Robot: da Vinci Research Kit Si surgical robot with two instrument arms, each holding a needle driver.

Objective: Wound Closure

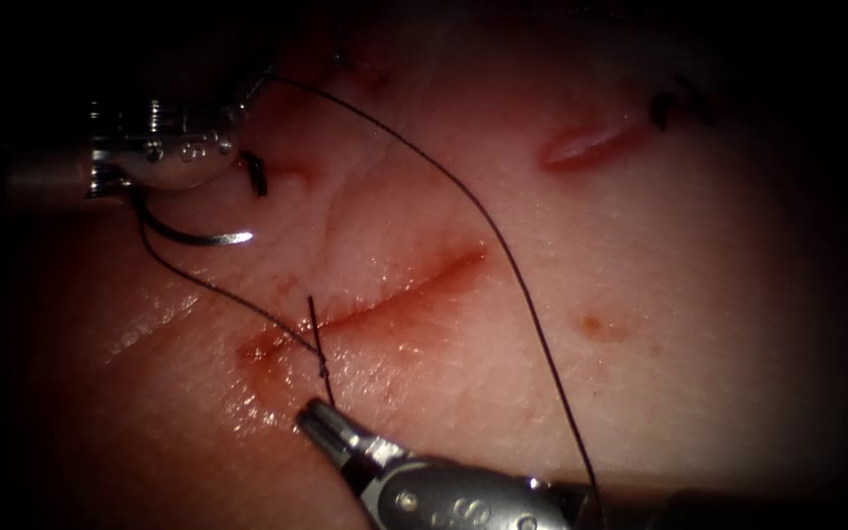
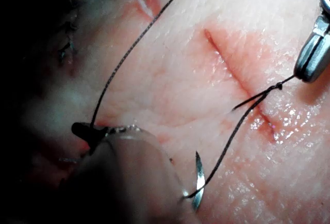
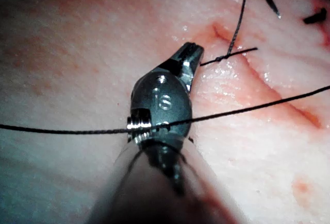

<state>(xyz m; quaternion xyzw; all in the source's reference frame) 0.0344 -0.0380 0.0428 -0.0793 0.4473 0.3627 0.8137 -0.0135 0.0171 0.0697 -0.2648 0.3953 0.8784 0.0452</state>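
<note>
Both tools on thread: right tool at knot; needle beside left tool.

support: tissue | cut wet with red fluid | thread draped across

small pink open slit far to the right, up top | dark knotted stitch ends just beside it | short black bit of string lying flat on the left | little round red spot on the right
</note>
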